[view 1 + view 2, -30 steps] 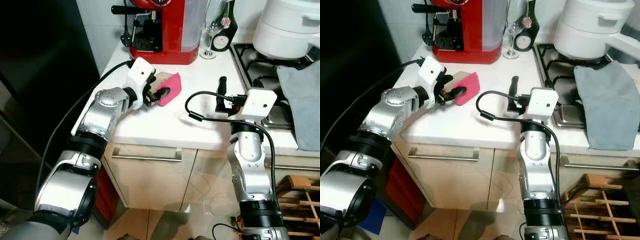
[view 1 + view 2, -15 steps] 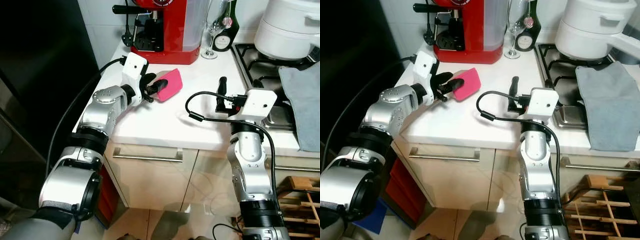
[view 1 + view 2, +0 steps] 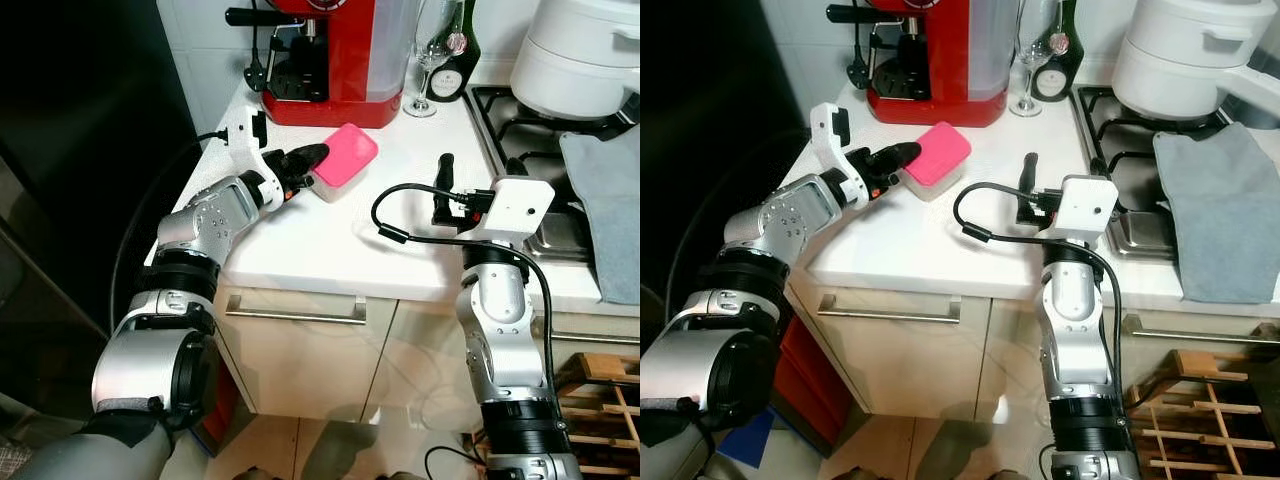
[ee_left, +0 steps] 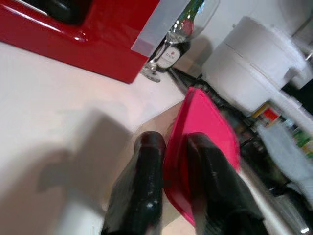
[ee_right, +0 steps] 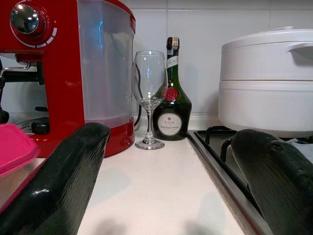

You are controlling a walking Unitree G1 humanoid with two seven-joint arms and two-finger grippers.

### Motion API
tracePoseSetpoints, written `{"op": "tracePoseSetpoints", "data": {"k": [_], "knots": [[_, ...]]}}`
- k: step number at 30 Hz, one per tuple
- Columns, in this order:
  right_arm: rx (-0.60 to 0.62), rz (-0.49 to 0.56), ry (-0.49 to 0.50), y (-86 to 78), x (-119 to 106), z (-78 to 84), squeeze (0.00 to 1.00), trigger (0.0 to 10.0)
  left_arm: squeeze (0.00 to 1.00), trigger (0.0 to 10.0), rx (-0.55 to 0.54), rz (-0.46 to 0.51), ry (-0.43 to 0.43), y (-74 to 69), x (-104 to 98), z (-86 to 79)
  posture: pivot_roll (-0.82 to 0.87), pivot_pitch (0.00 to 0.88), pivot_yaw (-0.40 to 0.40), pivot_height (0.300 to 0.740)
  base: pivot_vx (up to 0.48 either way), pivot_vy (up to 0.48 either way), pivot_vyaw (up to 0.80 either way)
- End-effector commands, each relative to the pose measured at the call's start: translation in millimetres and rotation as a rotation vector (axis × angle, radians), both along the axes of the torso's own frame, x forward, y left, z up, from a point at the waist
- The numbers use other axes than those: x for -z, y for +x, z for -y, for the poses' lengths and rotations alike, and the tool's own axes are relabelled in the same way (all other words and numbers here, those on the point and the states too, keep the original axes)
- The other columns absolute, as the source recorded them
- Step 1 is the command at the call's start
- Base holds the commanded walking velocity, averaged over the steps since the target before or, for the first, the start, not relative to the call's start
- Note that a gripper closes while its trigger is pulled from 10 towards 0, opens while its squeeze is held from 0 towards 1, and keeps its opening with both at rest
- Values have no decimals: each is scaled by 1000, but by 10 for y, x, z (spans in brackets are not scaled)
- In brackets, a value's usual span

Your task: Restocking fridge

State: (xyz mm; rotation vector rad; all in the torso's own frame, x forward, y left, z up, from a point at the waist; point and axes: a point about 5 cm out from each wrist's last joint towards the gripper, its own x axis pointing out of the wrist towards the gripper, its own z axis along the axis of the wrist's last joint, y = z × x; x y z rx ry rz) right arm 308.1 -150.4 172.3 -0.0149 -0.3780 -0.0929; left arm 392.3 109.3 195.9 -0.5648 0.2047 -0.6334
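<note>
1. The rectangular clear plastic container with a bright pink lid (image 3: 340, 173) is held lid-up but tilted over the white surface (image 3: 330, 245), in front of the red espresso machine (image 3: 335, 60). Its long axis runs diagonally, from the left hand toward the stemmed wine glass (image 3: 425, 55) and dark green bottle (image 3: 452, 60).
2. The lid is a rounded pink rectangle; the box below is pale and translucent.
3. The left hand (image 3: 300, 160) reaches in from the surface's left edge with its forearm low, and its two black fingers (image 4: 146, 181) are nearly together, pinching the near edge of the pink lid.
4. The right hand (image 3: 443, 185) hovers above the surface, well apart from the container, between it and the gas hob (image 3: 520, 120). Its fingers (image 5: 68, 171) are spread wide with nothing between them, pointing toward the glass, bottle and white lidded pot (image 5: 266, 81).
</note>
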Motion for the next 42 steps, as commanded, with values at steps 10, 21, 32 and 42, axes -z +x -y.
{"op": "tracePoseSetpoints", "data": {"k": [10,21,32,42], "knots": [[-29,-11,-1,52,-17,-38,0,10000,0,0,-23,8,-106,-47,-345,140,-37,0,41,740,0,0,0],[-167,2,19,127,-118,-51,0,10000,0,0,-7,68,-69,-137,-462,161,-35,0,48,740,0,0,0],[-551,-89,47,324,-501,342,1000,10000,0,0,35,160,74,-114,-455,-142,-29,0,43,740,0,0,0],[-887,-191,-75,228,-655,463,1000,10000,0,0,174,268,137,-144,-570,-324,-23,0,33,740,0,0,0]]}}
